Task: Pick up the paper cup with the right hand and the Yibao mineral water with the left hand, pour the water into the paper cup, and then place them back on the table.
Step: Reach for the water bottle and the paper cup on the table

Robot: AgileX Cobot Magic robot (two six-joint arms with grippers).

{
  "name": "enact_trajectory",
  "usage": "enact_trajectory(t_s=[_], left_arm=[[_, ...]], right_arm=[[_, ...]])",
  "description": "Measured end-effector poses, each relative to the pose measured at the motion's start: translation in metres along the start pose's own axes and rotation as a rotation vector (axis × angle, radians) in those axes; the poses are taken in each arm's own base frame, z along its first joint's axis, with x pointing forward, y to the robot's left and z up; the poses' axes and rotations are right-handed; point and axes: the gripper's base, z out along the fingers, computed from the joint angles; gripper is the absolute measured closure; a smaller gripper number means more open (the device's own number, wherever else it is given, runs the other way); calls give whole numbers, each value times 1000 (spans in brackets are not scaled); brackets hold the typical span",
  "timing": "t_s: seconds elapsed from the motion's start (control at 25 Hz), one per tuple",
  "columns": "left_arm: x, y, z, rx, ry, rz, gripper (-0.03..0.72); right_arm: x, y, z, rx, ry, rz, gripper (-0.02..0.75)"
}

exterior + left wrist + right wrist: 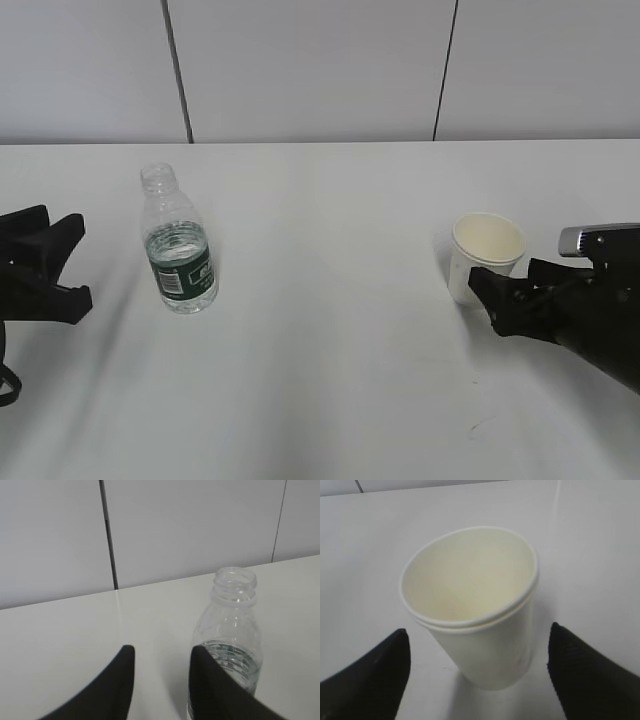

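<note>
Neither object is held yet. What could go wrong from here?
1. The Yibao mineral water has no cap; a bump from the left gripper, whose jaws stand off to its side, could spill it.
2. The paper cup looks like two nested cups; the right gripper may crush it.

A plain white table (330, 390) carries two things: an uncapped clear water bottle (178, 245) standing upright at the left, and a white paper cup (484, 255) well apart at the right.
</note>
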Motion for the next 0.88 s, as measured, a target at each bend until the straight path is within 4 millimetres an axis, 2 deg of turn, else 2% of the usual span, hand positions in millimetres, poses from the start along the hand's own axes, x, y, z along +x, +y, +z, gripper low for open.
enact_trajectory(t_s=[0.52,0.88], left_arm=[[0,0,0,0,0,3,447],[0,0,0,0,0,3,447]], right_arm=[[10,-6,29,-11,16,-2,69],[8,-7,35,-16,2,-7,69]])
